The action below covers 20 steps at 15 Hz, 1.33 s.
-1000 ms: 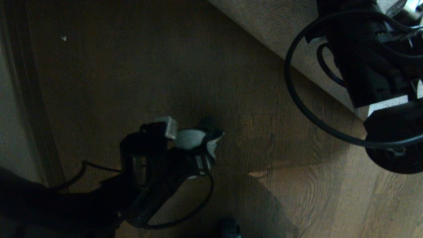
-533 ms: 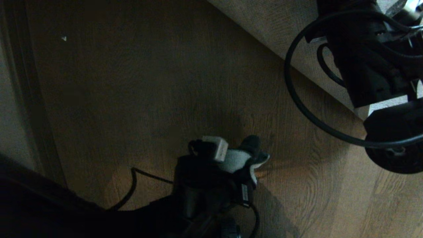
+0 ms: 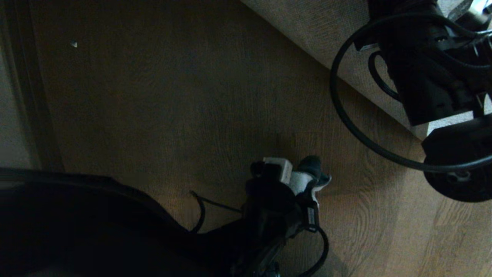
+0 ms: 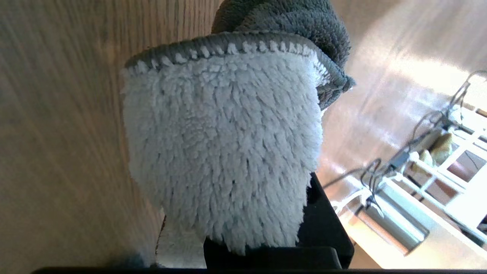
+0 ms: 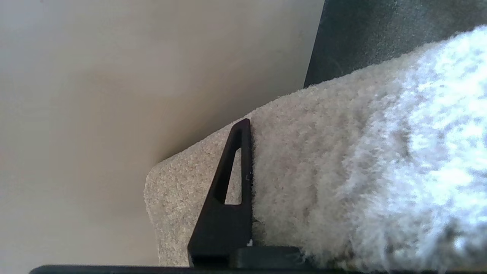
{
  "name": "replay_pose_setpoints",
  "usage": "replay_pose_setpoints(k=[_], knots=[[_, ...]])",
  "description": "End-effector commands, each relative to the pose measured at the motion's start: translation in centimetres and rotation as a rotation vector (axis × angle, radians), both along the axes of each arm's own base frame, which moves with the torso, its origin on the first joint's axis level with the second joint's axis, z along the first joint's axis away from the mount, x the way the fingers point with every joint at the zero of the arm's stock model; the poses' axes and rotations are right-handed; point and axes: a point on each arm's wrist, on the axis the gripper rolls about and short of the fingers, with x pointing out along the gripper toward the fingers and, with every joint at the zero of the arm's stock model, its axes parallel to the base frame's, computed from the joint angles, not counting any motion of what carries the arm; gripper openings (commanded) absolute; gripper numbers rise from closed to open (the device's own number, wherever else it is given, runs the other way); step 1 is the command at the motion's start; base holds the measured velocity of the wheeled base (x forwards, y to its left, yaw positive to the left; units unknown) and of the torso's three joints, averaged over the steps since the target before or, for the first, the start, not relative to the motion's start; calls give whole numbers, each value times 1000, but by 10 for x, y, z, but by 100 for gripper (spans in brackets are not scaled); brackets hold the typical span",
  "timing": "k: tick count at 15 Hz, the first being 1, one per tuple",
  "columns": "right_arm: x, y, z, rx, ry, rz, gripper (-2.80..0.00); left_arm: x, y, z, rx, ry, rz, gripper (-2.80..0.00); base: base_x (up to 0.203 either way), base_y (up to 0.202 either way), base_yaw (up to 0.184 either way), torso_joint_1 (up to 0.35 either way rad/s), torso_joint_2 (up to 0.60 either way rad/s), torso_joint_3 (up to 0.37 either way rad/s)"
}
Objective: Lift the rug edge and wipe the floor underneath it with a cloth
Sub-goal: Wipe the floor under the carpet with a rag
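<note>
My left gripper (image 3: 307, 180) is low over the brown plank floor (image 3: 192, 115) and shut on the cloth (image 3: 300, 181). In the left wrist view the fluffy pale cloth (image 4: 224, 152) with its grey stitched hem covers the jaws, and only one black finger (image 4: 323, 228) shows beside it. It lies against the floor (image 4: 57, 133). At the upper right, the rug edge (image 3: 319, 34) is held up with its woven backing showing. My right gripper (image 5: 266, 190) is shut on it, one black finger (image 5: 232, 182) on the backing (image 5: 175, 198) and plush pile (image 5: 342, 171) on the other side.
A dark skirting strip and pale wall (image 3: 23, 96) run down the left side. A small white speck (image 3: 73, 44) lies on the far floor. My right arm (image 3: 426, 73) with a black cable loop (image 3: 346, 115) fills the upper right. A white frame with cables (image 4: 437, 171) stands beyond the cloth.
My left gripper has slid the cloth across the floor to the right and a little nearer. The right arm and the lifted rug edge have kept still.
</note>
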Motion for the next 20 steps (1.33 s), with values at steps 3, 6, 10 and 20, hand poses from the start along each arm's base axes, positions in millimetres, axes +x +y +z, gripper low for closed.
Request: replay_pose_setpoints(k=[3, 6, 10, 20], knots=[[-2, -2, 1, 29, -33, 3, -280, 29, 3, -10, -21, -12, 68, -280, 0, 0, 0, 0, 0, 0], [-2, -2, 2, 31, -35, 5, -280, 55, 24, -3, -43, -30, 153, -280, 0, 0, 0, 0, 0, 0], [-3, -2, 3, 32, -38, 4, -280, 88, 69, 22, -89, -70, 294, -280, 0, 0, 0, 0, 0, 0], [-4, -1, 4, 3, -64, 29, -280, 73, 189, 66, -113, -116, 549, -280, 0, 0, 0, 0, 0, 0]])
